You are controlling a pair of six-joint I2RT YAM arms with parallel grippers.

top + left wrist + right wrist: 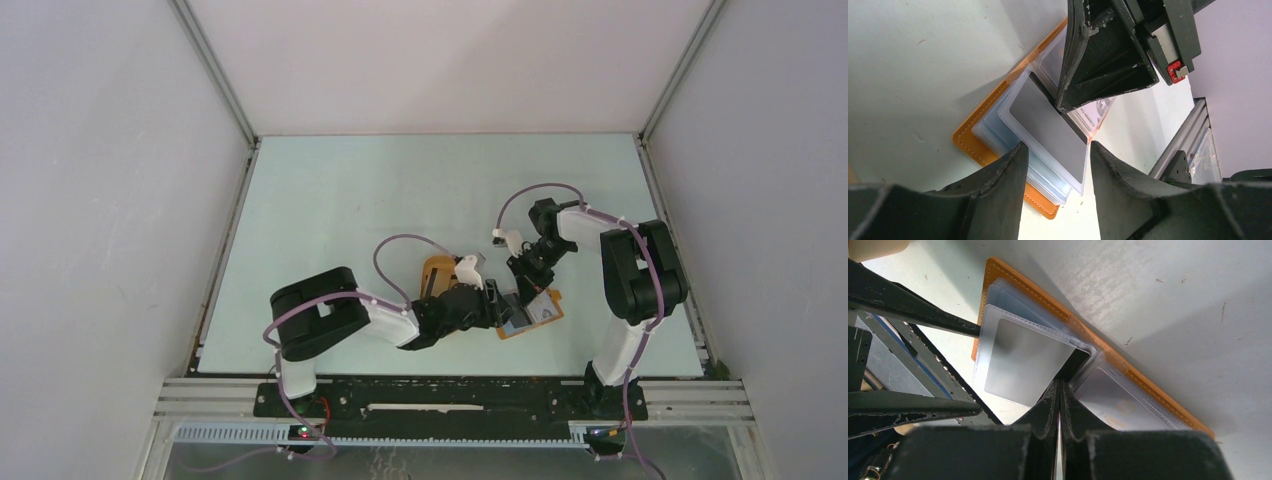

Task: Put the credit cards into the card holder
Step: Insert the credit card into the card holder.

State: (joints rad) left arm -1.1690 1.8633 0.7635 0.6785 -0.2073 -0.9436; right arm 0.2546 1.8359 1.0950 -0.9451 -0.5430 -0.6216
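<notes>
Clenched right gripper [1060,386] is pinning the card holder [1028,290] open; two credit cards [1023,360] are sitting sleeved, left gripper [1058,151] hovering released.

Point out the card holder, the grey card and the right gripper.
card holder [1013,277]: right wrist view, orange stitched edge.
grey card [1023,360]: right wrist view, middle of face.
right gripper [1060,385]: right wrist view, between shut fingertips.

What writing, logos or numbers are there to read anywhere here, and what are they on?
Nothing here can be read with certainty.
A line of small print on the white card in the card holder: too small and blurred to read.
The grey card in the clear sleeve: blank, no text.
</notes>
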